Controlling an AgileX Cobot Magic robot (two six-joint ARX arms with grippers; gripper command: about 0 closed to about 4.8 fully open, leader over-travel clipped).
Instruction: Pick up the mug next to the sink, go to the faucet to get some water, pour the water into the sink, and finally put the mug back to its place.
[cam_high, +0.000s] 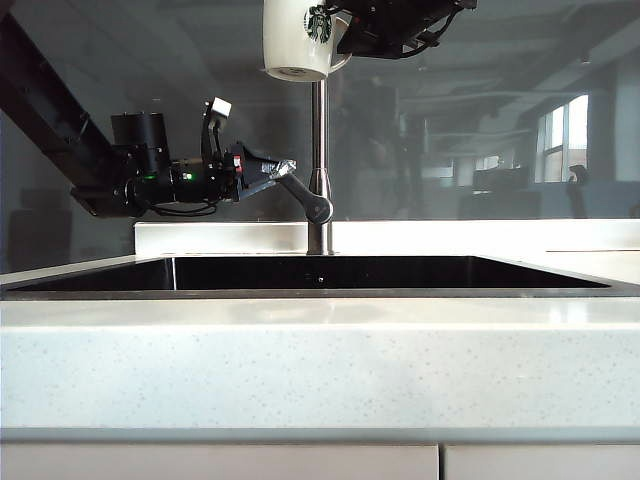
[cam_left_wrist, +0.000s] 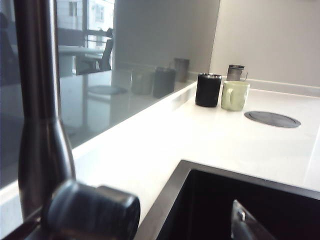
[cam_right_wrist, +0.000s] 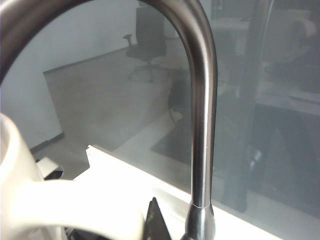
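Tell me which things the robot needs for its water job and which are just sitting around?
Needed:
- mug, held up high by the right end effector
- faucet
- lever, where the open left end effector is
- sink

Just sitting around:
- black cup
- pale green mug
- small lidded jar
- round cover

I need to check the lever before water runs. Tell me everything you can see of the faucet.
The faucet is slim brushed steel, rising upright from the counter ledge behind the sink into a high curved neck. A dark angled lever sticks out low on its side. The open left hand is at that lever; whether it touches is unclear. The right hand, shut on the mug, holds it up by the neck. No water shows.
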